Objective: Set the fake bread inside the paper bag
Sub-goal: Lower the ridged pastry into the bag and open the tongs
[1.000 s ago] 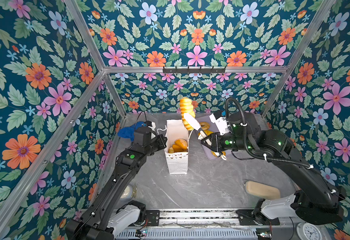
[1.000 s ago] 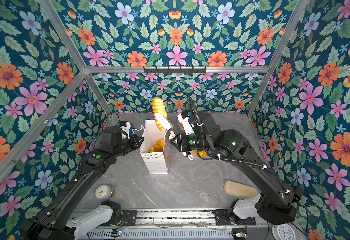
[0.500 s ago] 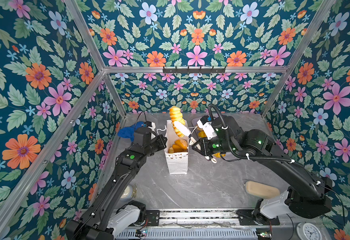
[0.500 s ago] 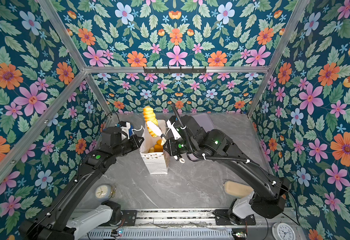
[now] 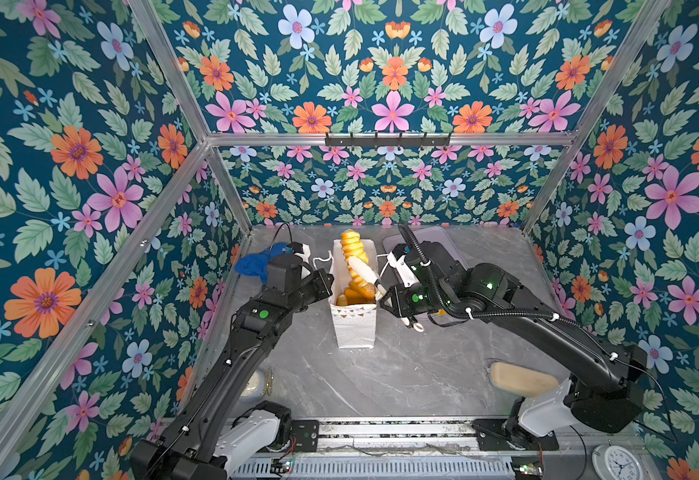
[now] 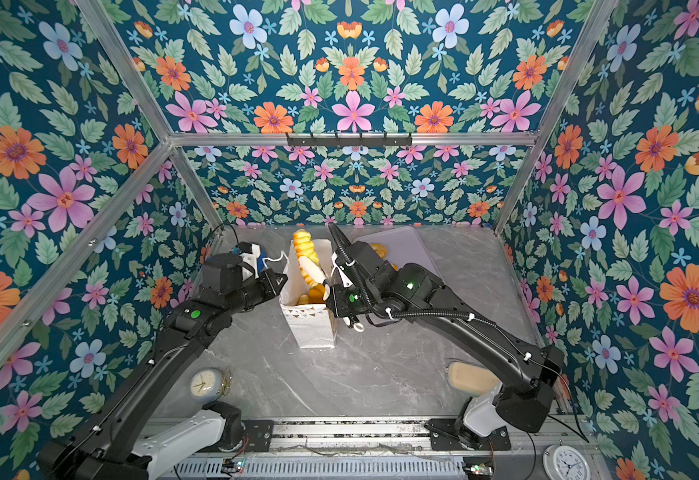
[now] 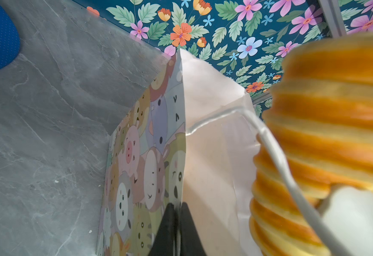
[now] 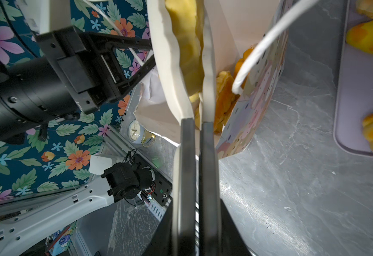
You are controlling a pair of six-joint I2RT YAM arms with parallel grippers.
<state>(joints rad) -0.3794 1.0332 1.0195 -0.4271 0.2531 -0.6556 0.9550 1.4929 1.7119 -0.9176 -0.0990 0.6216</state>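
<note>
On the grey tabletop (image 5: 402,374), the paper bag (image 5: 356,328) stands upright, its nine-o'clock rim pinched by the left hand (image 5: 328,277), apparently to hold the mouth open; a long fake bread loaf (image 5: 351,246), gripped in white tongs that the right hand (image 5: 359,269) holds from three o'clock, points end-first into the mouth.

A crumpled blue cloth (image 5: 252,264) lies in the grey marble tabletop's (image 5: 381,374) rear-left corner, a flat lilac tray (image 5: 443,237) rear-right, a matte pale-beige oblong (image 5: 522,378) front-right, and a small round clock (image 6: 204,384) front-left.
</note>
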